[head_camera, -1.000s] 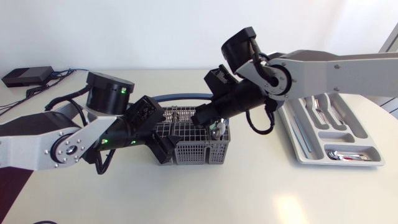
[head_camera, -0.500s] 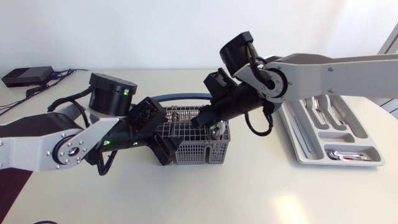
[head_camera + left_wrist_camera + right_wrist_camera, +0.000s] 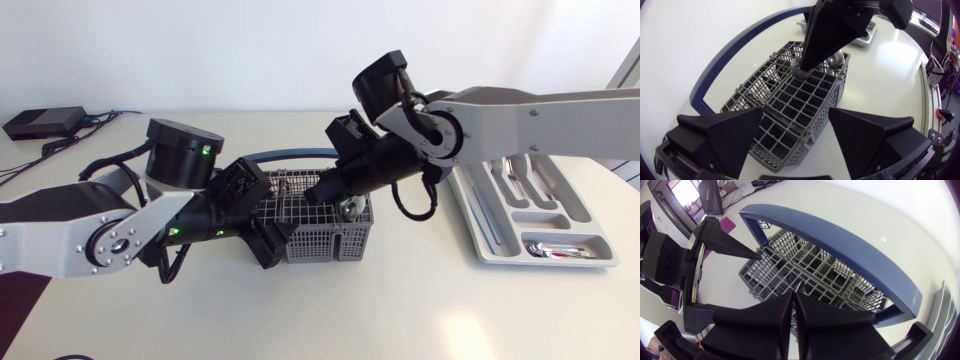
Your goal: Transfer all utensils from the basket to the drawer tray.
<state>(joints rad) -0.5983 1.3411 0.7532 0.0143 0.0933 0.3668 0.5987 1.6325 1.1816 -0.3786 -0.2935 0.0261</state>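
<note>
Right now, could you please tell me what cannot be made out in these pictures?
Whether the shut matte black right gripper pinches a utensil: right wrist view, its own wedge body covers the contact.
How many utensils are in the grey plastic mesh basket: head view, the silver-grey right arm overhangs it.
The far end of the grey plastic drawer tray: head view, under the same arm.

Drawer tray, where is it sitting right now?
In the head view the drawer tray lies on the right side of the table, partly under the right arm, well apart from the basket at the middle.
</note>
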